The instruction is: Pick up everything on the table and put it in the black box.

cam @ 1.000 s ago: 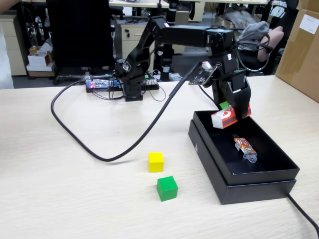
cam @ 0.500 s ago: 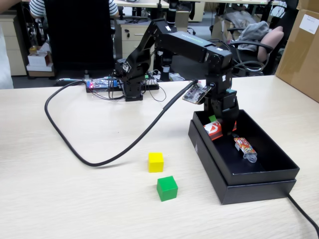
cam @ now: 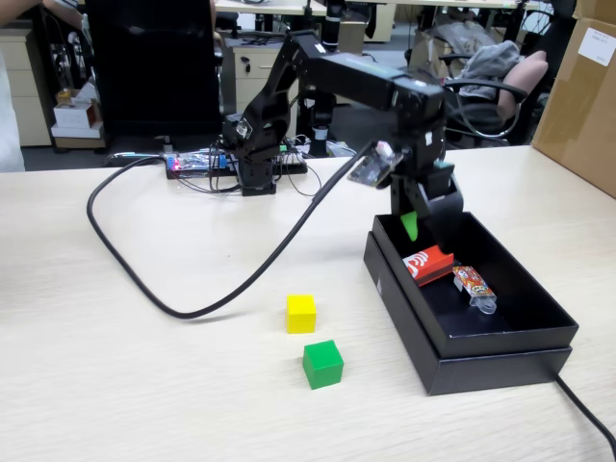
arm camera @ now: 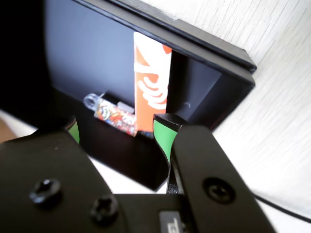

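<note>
The red box (cam: pixel 428 264) with its white logo lies on the floor of the black box (cam: pixel 404 310), free of the gripper. In the wrist view the red box (arm camera: pixel 151 82) leans along the black box's (arm camera: pixel 204 46) inner wall. My gripper (cam: pixel 423 229) hangs just above the box's far end, open, with nothing between its green-padded jaws; the wrist view shows the gripper (arm camera: pixel 118 127) the same way. The yellow cube (cam: pixel 301 313) and the green cube (cam: pixel 322 364) rest on the table (cam: pixel 144 385), left of the black box.
A clear-wrapped patterned packet (cam: pixel 474 285) lies in the box beside the red box, as the packet (arm camera: pixel 114 115) in the wrist view confirms. A thick black cable (cam: pixel 192 310) loops across the table. A brown carton (cam: pixel 577 87) stands at the far right.
The gripper carried the red box down into the black box, opened and lifted slightly. The red box now lies on the box floor. The cubes have not moved.
</note>
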